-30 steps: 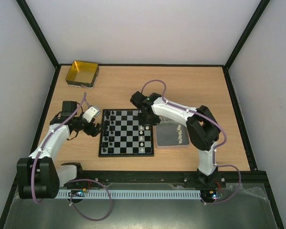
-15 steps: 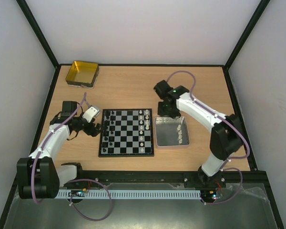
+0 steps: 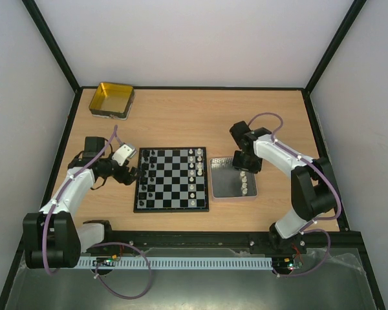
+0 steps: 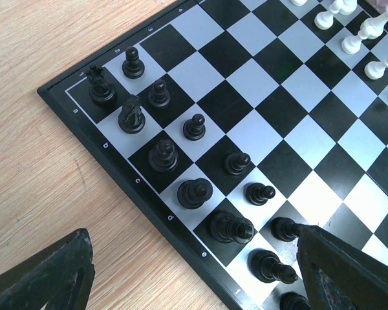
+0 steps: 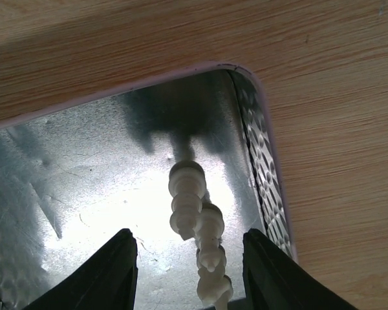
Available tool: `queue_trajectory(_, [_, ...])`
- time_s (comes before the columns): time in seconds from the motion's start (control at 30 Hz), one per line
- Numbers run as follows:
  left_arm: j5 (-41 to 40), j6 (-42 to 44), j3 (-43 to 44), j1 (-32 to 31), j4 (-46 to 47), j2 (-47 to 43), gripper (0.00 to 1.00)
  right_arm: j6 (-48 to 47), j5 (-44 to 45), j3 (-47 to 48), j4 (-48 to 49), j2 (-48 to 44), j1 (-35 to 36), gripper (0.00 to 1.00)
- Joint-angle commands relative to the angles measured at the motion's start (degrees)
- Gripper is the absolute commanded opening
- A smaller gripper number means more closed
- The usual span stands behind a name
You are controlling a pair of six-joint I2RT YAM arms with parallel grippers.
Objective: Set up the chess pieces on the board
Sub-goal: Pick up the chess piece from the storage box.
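Parts of both end effectors are cut off. The left wrist view shows only the two dark fingers of the left end effector at its bottom corners, and the right wrist view shows only the inner edges of the right end effector. A few black pieces near the bottom edge are partly hidden behind the right-hand finger. Seen from above, the white pieces in the tray are too small to tell whether they stand or lie.

The left arm rises from its base, bends at the elbow and reaches right to the board's left edge, fingers spread wide and holding nothing. The right arm folds back toward the left. Its end effector points down over the tray's far right part, fingers moderately apart, flanking the white pieces with a gap on either side.

The board lies square to the desk between the arms, with the tray just beside its right edge. Black pieces stand upright in two columns along the board's left side, and further white pieces line its right side. The tray's pieces form a row running near to far.
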Motion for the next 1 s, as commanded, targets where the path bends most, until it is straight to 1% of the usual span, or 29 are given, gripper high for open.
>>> queue_trajectory(0.0, [1.3,0.3,-0.6,-0.2,0.3,0.2,0.86,-0.5,0.0,-1.7,2.7,-1.3,-0.6,0.43])
queue_trajectory(0.13, [1.2,0.3,-0.6,-0.2,0.3,0.2,0.86,-0.5,-0.5,-2.2,4.2,-0.6,-1.2,0.42])
queue_trajectory(0.47, [1.0,0.3,-0.7,-0.2,0.3,0.1,0.86,-0.1,-0.7,-3.5,6.3,1.0,-1.6,0.31])
queue_trajectory(0.63, [1.0,0.2,-0.7,-0.2,0.3,0.2,0.86,-0.3,-0.4,-4.5,6.8,1.3,-1.6,0.3])
queue_trajectory(0.7, [1.0,0.3,-0.8,-0.2,0.3,0.1,0.86,-0.3,-0.5,-4.8,7.0,1.5,-1.6,0.24])
queue_trajectory(0.77, [1.0,0.2,-0.8,-0.2,0.4,0.1,0.86,-0.3,-0.4,-5.0,7.2,1.5,-1.6,0.16])
queue_trajectory(0.9, [1.0,0.0,-0.6,-0.2,0.3,0.0,0.86,-0.3,-0.3,-4.6,7.2,1.7,-1.6,0.04])
queue_trajectory(0.97, [1.1,0.1,-0.6,-0.2,0.3,-0.2,0.86,-0.2,-0.6,-4.0,6.7,1.7,-1.6,0.02])
